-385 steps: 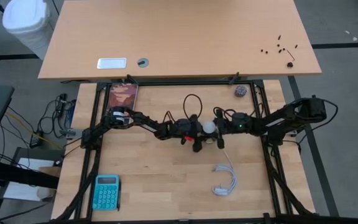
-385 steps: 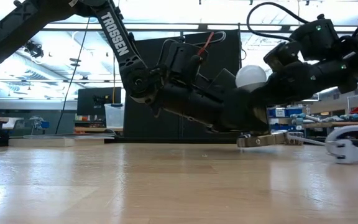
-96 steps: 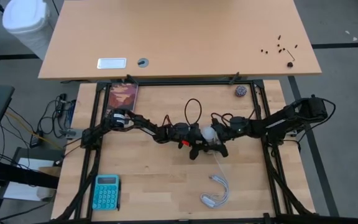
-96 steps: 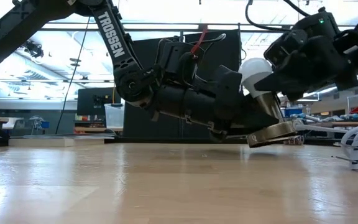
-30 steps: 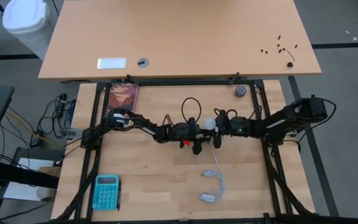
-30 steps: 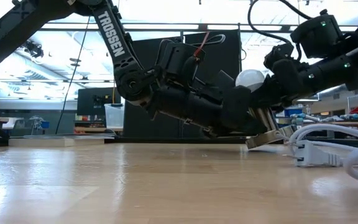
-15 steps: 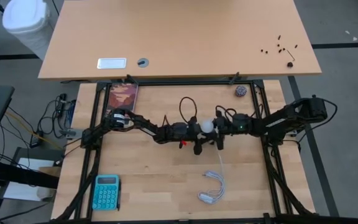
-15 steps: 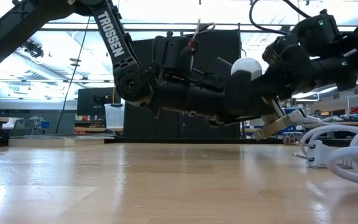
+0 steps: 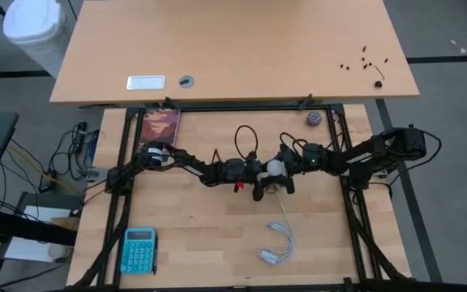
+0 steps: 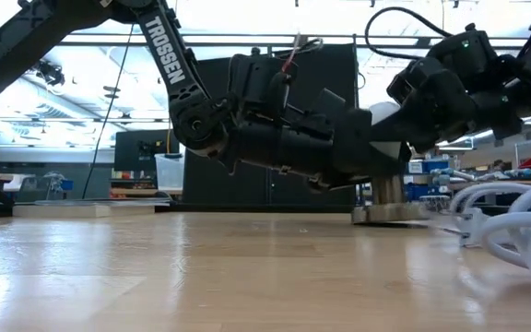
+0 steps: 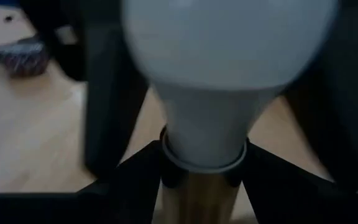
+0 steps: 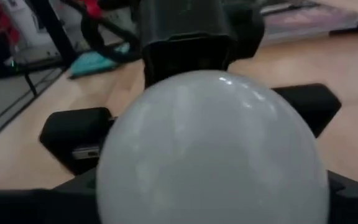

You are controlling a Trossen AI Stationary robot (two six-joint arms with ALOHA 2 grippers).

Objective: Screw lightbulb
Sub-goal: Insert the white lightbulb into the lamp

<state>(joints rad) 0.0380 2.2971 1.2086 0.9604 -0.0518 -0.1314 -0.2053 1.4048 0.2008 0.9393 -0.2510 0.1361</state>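
The white lightbulb (image 9: pixel 276 168) stands upright, dome up, in a brass socket (image 10: pixel 385 194) at the table's middle. The socket's round base disc (image 10: pixel 387 215) lies flat on the wood. My left gripper (image 11: pixel 204 186) reaches in from the table's left and is shut on the socket just under the bulb (image 11: pixel 229 50). My right gripper (image 9: pixel 284 173) comes from the right. Its open fingers (image 11: pixel 112 93) stand close on either side of the dome (image 12: pixel 210 155). My left gripper pinches the socket's neck (image 11: pixel 194 193), right below the bulb's collar, between its two fingers. The fingers come nearly level from the table's left. Socket and bulb stand upright, the base disc resting on the table. My right gripper flanks the dome; whether its fingers touch it I cannot tell.
The socket's white cable (image 9: pixel 278 243) trails toward the near edge and ends in a coil with a plug. A turquoise calculator (image 9: pixel 139 249) lies near left, a book (image 9: pixel 162 124) far left, a small dark ball (image 9: pixel 313 118) far right. Black frame rails (image 9: pixel 124 162) border the table.
The socket, whose base disc was tilted with one edge lifted off the wood, now stands flat on the table with the bulb upright. My left gripper has tipped with it. My right gripper has swung a little around the bulb's dome toward the near edge.
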